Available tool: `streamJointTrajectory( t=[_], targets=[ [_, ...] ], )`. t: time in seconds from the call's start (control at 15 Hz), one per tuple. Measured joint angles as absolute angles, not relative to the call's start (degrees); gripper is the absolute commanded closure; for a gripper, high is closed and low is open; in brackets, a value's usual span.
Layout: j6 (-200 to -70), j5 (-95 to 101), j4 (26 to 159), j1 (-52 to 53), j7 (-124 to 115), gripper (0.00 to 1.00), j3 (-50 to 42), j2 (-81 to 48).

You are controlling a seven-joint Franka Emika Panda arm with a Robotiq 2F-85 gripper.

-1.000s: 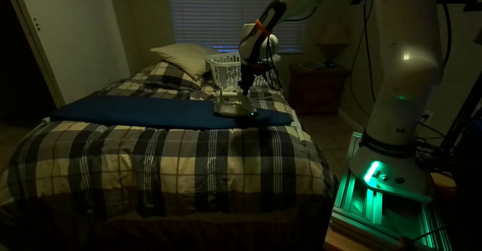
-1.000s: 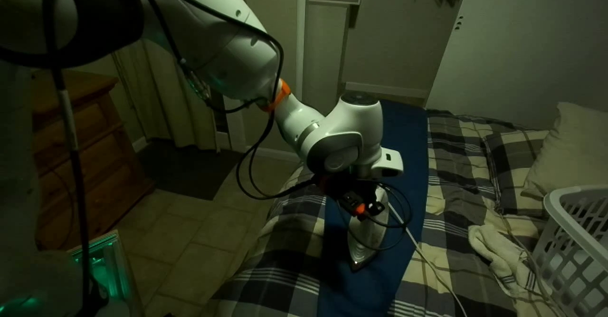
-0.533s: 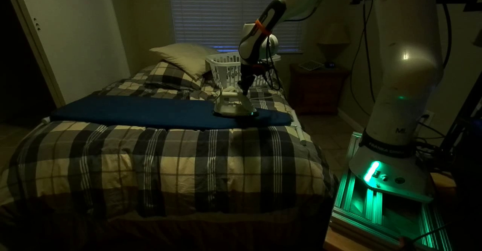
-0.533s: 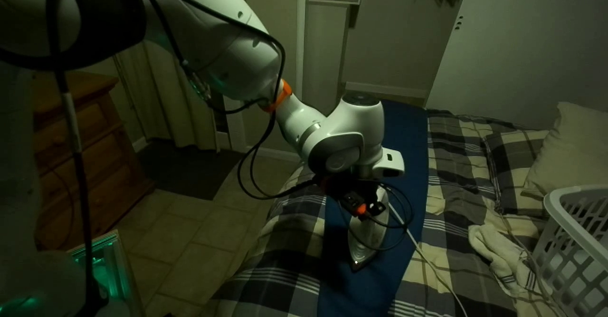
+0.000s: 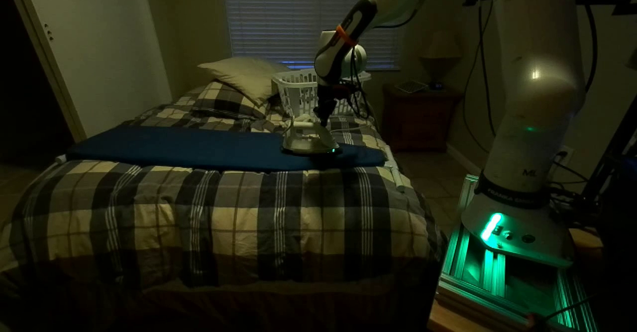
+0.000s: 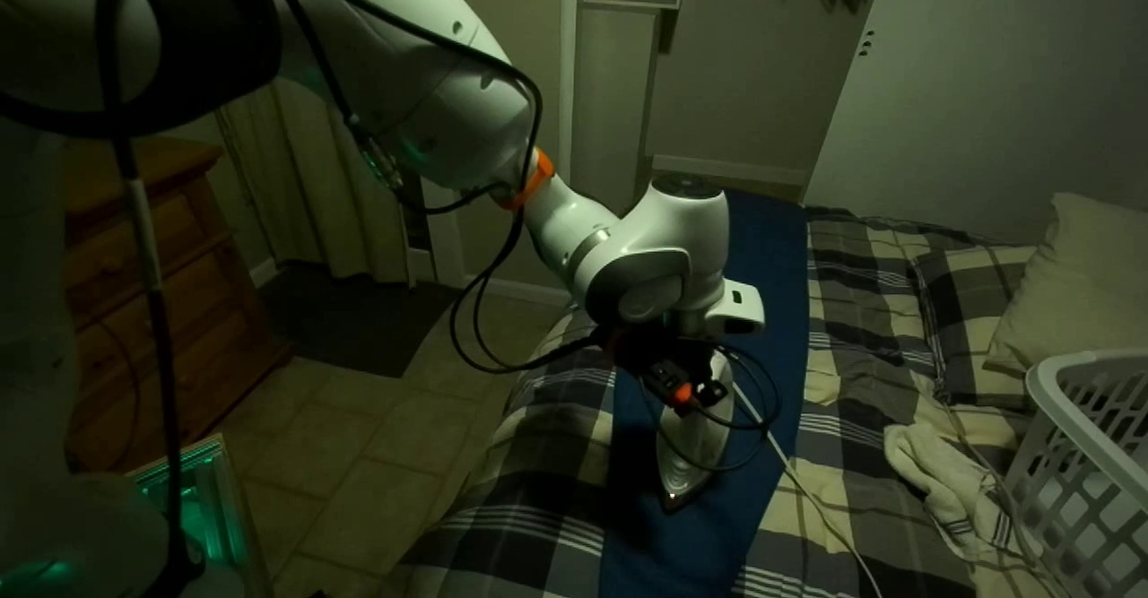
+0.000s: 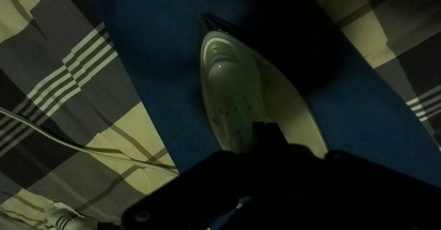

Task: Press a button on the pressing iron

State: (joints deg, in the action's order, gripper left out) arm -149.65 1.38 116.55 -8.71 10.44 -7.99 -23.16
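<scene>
Iron (image 7: 234, 80) just beneath the claw (image 7: 265, 124), contact between them unclear

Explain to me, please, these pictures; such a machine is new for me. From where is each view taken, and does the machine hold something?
This is a robot arm with a black gripper. Two views come from cameras outside the robot; the third from a camera on its wrist, looking down. On a plaid bed lies a blue board, and on that a pale pressing iron, base down. A white basket and beige pillow are there too. The gripper is shut, apparently holding nothing, right at the iron; whether they touch, I cannot tell.
</scene>
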Motion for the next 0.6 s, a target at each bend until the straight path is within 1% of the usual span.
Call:
streamJointTrajectory(
  t=[0.6],
  targets=[
    [-149.62, 1.19, 116.30, -9.36, 10.44, 0.95, -7.38, -23.79]
  ],
)
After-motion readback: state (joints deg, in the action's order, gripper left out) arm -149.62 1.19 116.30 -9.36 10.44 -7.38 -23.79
